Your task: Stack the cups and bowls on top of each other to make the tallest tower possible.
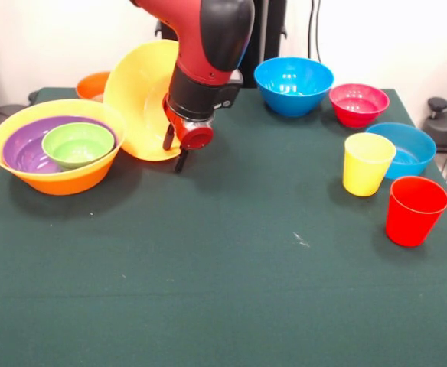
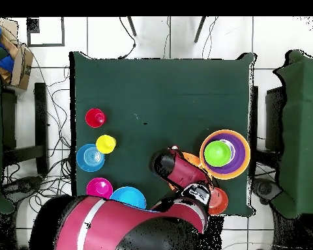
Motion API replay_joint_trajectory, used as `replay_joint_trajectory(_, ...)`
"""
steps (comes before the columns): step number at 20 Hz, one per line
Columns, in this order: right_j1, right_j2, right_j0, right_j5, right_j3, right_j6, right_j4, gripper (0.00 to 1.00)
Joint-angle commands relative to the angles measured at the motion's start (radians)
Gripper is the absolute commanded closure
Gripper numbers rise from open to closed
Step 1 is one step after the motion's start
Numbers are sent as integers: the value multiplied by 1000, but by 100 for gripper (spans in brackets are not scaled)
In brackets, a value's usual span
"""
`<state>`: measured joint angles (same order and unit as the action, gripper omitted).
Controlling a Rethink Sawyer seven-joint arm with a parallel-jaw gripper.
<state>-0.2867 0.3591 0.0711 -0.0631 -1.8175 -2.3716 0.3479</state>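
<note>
My gripper (image 1: 174,150) hangs at the table's back left, open at the rim of a large yellow bowl (image 1: 141,99) that stands tilted on edge, its hollow facing the camera. Left of it stands the tower (image 1: 55,177): a large yellow-orange bowl holding a purple bowl (image 1: 26,151) with a small green bowl (image 1: 78,143) inside. A small orange bowl (image 1: 93,84) peeks out behind. On the right are a yellow cup (image 1: 367,164) and a red cup (image 1: 415,210), both upright. From overhead, the arm hides the gripper beside the tower (image 2: 240,154).
A deep blue bowl (image 1: 294,84), a pink-red bowl (image 1: 359,105) and a shallower blue bowl (image 1: 411,149) sit along the right back of the green table (image 1: 208,290). Cables and dark chairs (image 2: 301,130) surround the table in the overhead view.
</note>
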Motion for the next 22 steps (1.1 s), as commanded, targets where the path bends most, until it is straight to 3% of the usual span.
replay_joint_trajectory(1,37,-115,-16,-81,123,-143,64,0)
replay_joint_trajectory(8,41,-100,-31,-110,139,-134,75,0)
replay_joint_trajectory(9,43,-96,-33,-118,142,-132,76,100)
replay_joint_trajectory(22,54,-85,-39,-180,165,-144,75,100)
